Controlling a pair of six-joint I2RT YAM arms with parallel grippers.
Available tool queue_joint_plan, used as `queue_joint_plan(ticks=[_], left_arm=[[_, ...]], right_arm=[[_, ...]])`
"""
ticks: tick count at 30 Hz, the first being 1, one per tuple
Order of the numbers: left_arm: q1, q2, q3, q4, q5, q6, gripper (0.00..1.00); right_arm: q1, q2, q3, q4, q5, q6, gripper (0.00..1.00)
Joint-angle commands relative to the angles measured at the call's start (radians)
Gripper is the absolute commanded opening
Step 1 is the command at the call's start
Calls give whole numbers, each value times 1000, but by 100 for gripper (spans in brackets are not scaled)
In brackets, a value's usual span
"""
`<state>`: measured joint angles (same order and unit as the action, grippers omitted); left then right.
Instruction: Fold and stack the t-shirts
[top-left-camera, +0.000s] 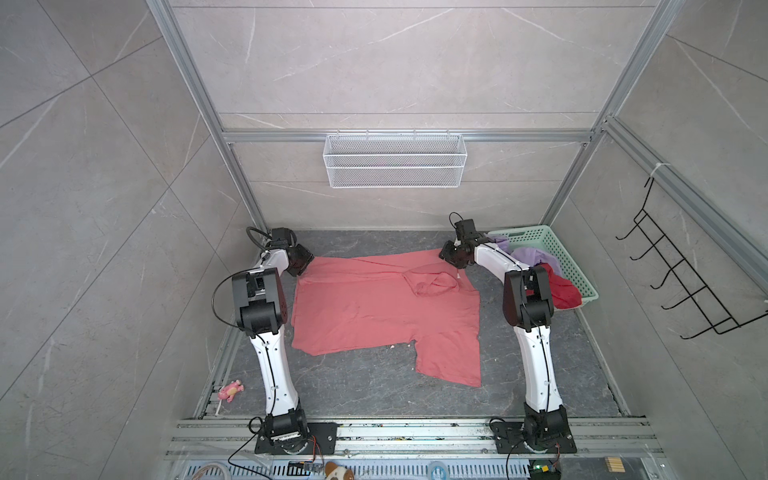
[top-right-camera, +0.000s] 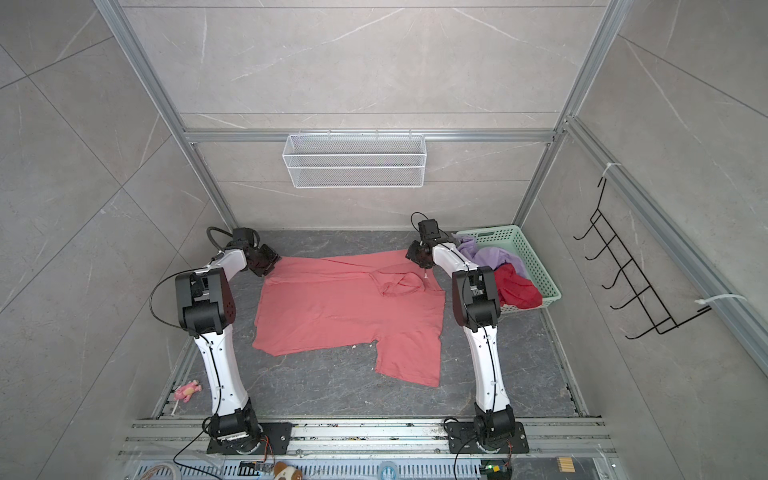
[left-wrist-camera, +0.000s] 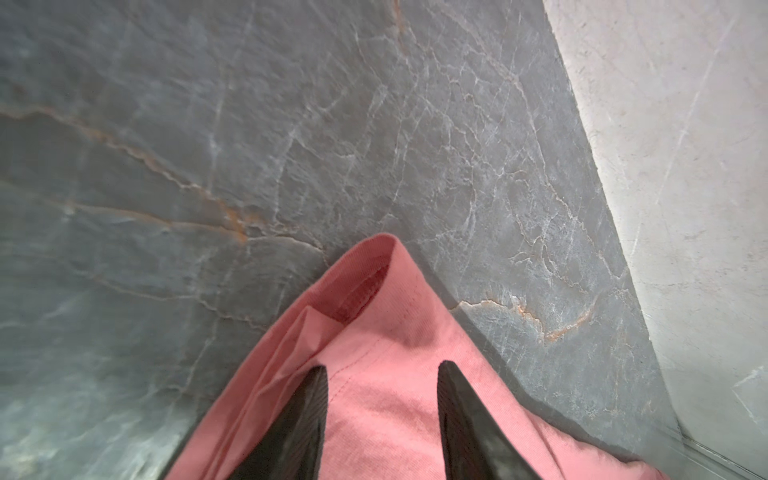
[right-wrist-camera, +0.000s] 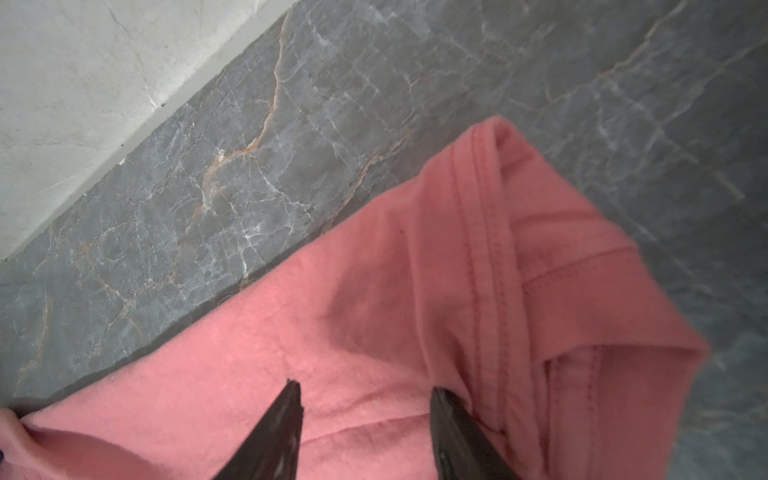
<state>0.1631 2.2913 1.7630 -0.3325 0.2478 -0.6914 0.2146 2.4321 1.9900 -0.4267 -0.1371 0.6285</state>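
Beneath left tool (left-wrist-camera: 382, 365), salmon tee (top-left-camera: 374, 307).

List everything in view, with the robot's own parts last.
salmon-pink t-shirt: one, salmon pink, spread mid-table, far edge folded over
lilac t-shirt: one, lilac, bunched in the basket
deep-red t-shirt: one, deep red, in the basket, spilling over its near rim
lattice basket: one, mint green, far right corner of the table
wire mesh basket: one, white, hung on the back rail
hook rack: one, black, on the right wall
plush toy: one, pink, near left table edge
table: one, dark grey veined
left gripper: one, black, open, over the shirt's far left corner
right gripper: one, black, open, over the shirt's far right corner
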Motion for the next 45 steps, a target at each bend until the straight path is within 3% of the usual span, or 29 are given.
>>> queue_joint_plan(ticks=[1,8,16,24,29,36,45], left_arm=[[21,-147,-4,4,22,80,46],[22,-450,-200,-76,-56,185,50],[17,-857,-683,-177,-128,66,51],[-10,-1185,-983,-383,-202,-32,52],[-16,-1233,-1080,-396,-205,-82,52],[-16,-1177,-1193,-268,-174,-131,52],[-16,-1120,-1256,-101,-115,-151,50]], right_arm=[[-4,-88,-2,-50,-40,-65,52],[14,-430,-311,70,-133,-157,55],[56,-776,-720,90,-153,-74,56],[210,-1099,-1106,37,-62,71,59],[252,-1236,-1277,7,-39,146,60],[254,-1400,-1402,-123,25,182,62],[259,-1427,-1484,-225,75,243,63]])
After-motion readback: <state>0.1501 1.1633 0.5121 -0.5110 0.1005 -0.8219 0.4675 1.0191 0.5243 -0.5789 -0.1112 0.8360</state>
